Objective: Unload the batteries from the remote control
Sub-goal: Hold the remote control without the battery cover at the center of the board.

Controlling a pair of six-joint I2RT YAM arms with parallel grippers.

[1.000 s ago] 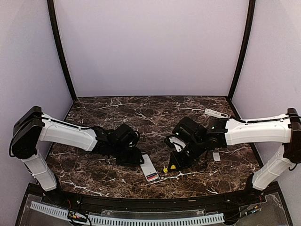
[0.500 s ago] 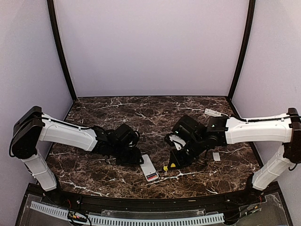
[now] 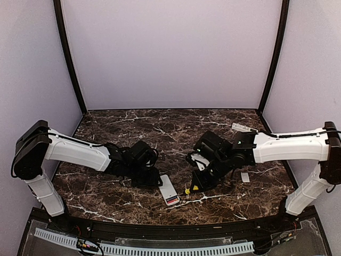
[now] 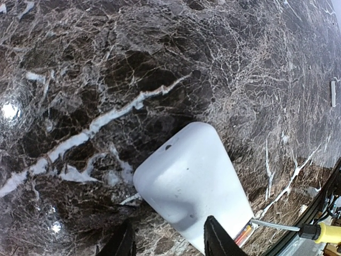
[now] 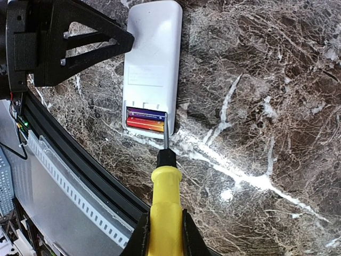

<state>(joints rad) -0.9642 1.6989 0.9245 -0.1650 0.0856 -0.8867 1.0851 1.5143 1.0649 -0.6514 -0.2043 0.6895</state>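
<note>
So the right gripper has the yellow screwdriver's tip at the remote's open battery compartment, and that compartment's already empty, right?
Not empty: the right wrist view shows the batteries lying in the open compartment of the remote control. The rest holds: the right gripper has the yellow screwdriver, tip at that compartment.

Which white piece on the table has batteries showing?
The remote at front centre, by the screwdriver tip: batteries show in its open end. The long piece at back right and the small one by the right arm show none.
</note>
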